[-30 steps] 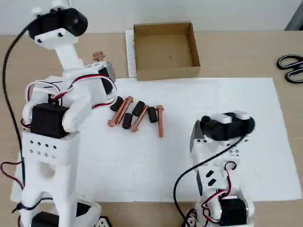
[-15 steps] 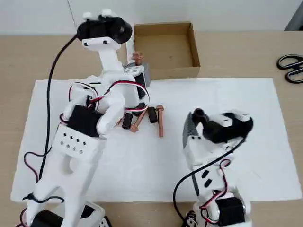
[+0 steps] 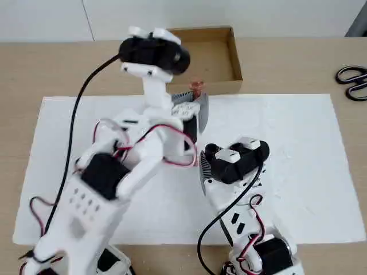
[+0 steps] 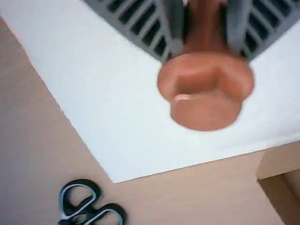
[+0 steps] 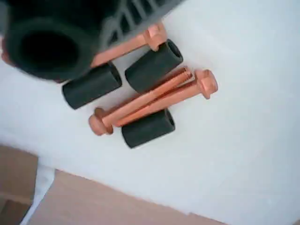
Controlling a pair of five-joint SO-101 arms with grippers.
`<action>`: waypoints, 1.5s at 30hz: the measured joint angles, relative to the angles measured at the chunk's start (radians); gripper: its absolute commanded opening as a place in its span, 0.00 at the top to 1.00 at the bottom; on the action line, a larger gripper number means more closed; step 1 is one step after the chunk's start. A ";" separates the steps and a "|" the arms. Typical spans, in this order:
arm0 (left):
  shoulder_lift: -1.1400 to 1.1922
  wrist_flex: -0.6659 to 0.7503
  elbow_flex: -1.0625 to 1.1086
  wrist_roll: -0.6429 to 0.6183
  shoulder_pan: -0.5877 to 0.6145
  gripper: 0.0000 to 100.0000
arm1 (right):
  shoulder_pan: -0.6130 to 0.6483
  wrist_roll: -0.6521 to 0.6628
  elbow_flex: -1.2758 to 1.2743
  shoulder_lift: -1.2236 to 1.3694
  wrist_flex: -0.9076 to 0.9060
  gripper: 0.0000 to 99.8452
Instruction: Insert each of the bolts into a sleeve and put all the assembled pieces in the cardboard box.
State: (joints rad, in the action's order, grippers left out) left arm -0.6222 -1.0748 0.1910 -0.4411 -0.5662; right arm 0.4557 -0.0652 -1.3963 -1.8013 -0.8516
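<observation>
Left gripper [image 3: 196, 98] hanging over far edge of white paper [image 3: 287, 143]. Its jaws are clenching copper bolt [image 4: 204, 91], head pointing up, just beside front wall of cardboard box [image 3: 221, 87]. Right gripper [image 3: 202, 172] hovering over middle of paper, jaws gripping black sleeve [image 5: 42, 44]. Below it, loose sleeves [image 5: 147, 127] and loose bolts [image 5: 205, 84] lying close together on paper. Scissors [image 3: 352, 80] lying on table [image 3: 57, 69] at far right.
</observation>
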 measured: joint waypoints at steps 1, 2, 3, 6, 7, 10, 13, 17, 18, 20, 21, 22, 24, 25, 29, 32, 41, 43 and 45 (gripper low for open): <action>-0.038 -0.017 0.000 0.014 -0.008 0.99 | 0.000 0.002 0.000 0.000 0.000 1.00; -0.072 -0.025 0.011 0.025 -0.011 0.99 | 0.002 0.002 0.000 -0.002 0.000 1.00; -0.103 -0.025 0.029 0.031 -0.012 0.99 | 0.002 0.002 0.000 -0.002 0.000 1.00; -0.155 0.003 0.143 0.037 -0.003 0.99 | 0.002 0.002 0.000 -0.002 0.000 1.00; -0.163 0.034 0.193 0.038 0.003 0.99 | 0.002 0.002 0.000 -0.002 0.000 1.00; -0.186 0.173 0.353 0.038 0.034 0.99 | 0.002 0.002 0.000 -0.002 0.000 1.00; -0.227 0.353 0.497 0.038 0.048 0.99 | 0.002 0.002 0.000 -0.002 0.000 1.00; -0.249 0.565 0.643 0.038 0.052 0.99 | 0.003 0.002 0.000 -0.002 0.000 1.00; -0.249 0.594 0.658 0.038 0.051 0.99 | 0.003 0.002 0.000 -0.002 0.000 1.00; -0.250 0.615 0.667 0.038 0.049 0.99 | 0.003 0.002 0.000 -0.002 0.000 1.00; -0.252 0.621 0.669 0.038 0.043 0.99 | 0.003 0.002 0.000 -0.002 0.000 1.00; -0.253 0.628 0.672 0.038 0.035 0.99 | 0.003 0.002 0.000 -0.002 0.000 1.00; -0.256 0.629 0.672 0.038 0.020 0.99 | 0.003 0.002 0.000 -0.002 0.000 1.00; -0.256 0.632 0.672 0.038 0.014 0.99 | 0.003 0.002 0.000 -0.002 0.000 1.00; -0.256 0.635 0.672 0.038 -0.017 0.99 | 0.003 0.002 0.000 -0.002 0.000 1.00; -0.256 0.635 0.672 0.038 -0.035 0.99 | 0.003 0.002 0.000 -0.002 0.000 1.00; -0.256 0.635 0.675 0.038 -0.061 0.99 | 0.003 0.002 0.000 -0.002 0.000 1.00; -0.256 0.635 0.675 0.038 -0.061 0.99 | 0.003 0.002 0.000 -0.002 0.000 1.00; -0.256 0.635 0.675 0.038 -0.061 0.99 | 0.003 0.002 0.000 -0.002 0.000 1.00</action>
State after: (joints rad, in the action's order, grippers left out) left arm -0.8784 -0.4396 0.8661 -0.4028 -0.6276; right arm 0.4588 -0.0637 -1.3963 -1.8029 -0.8516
